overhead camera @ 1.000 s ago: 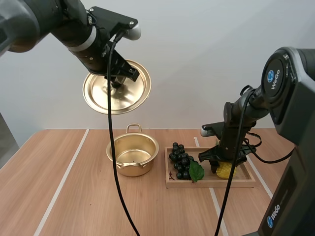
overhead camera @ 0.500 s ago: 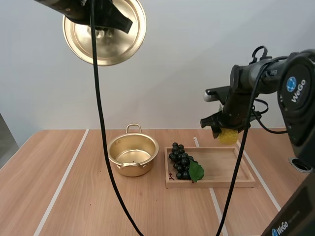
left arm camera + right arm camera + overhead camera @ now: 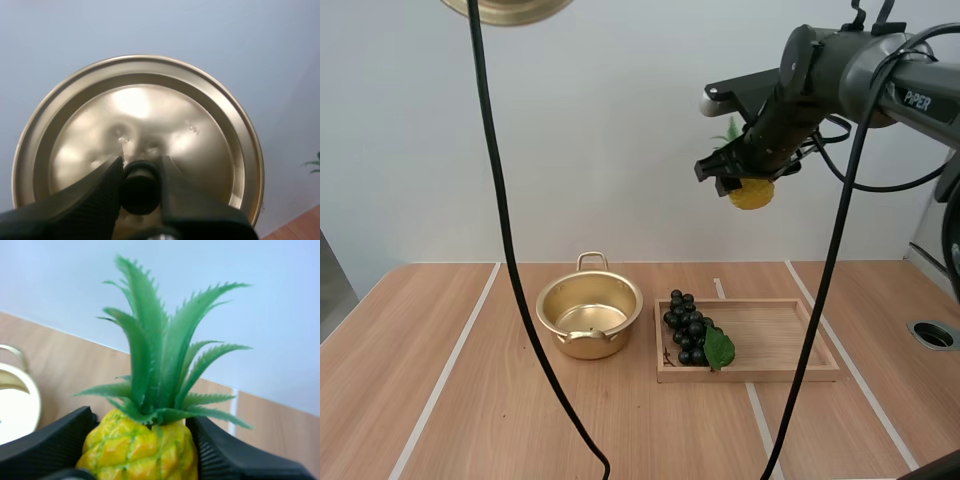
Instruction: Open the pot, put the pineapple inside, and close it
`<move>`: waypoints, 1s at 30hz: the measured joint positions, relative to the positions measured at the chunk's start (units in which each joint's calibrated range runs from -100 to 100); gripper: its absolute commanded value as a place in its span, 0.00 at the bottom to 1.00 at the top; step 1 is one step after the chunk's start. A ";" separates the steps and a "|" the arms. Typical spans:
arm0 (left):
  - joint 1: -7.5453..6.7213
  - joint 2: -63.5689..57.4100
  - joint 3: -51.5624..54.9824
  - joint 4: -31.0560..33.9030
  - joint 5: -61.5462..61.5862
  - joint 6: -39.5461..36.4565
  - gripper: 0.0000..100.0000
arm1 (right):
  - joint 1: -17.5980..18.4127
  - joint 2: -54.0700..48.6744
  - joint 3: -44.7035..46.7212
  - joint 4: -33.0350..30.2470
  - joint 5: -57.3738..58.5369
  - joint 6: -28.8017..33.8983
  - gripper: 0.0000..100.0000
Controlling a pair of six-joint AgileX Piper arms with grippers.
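The open golden pot (image 3: 589,315) stands on the table, left of the wooden tray (image 3: 780,345). My right gripper (image 3: 748,184) hangs high above the tray, shut on a small yellow pineapple (image 3: 751,193) with green leaves (image 3: 155,375); its black fingers (image 3: 45,440) press the fruit's sides. My left gripper (image 3: 140,187) is raised far up and pinches the black knob (image 3: 139,189) of the golden lid (image 3: 135,135), whose rim (image 3: 507,10) shows at the high view's top edge.
A bunch of dark grapes (image 3: 691,330) with a green leaf lies at the tray's left end. White stripes run across the wooden table. A round hole (image 3: 932,334) sits near the table's right edge.
My right arm has lifted the pineapple from the tray and carried it up and slightly left. My left arm has raised the lid further, nearly out of the high view.
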 measured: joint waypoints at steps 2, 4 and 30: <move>0.63 0.96 -3.07 -0.10 0.63 0.00 0.00 | 2.16 0.59 -0.11 0.11 0.13 -0.53 0.00; 1.00 1.70 -5.94 -0.10 1.30 0.00 0.00 | 4.22 1.49 -0.11 0.11 0.13 -0.72 0.00; 1.24 3.16 -14.38 5.75 11.27 0.19 0.00 | 18.17 24.53 -0.11 0.36 -5.10 -0.90 0.00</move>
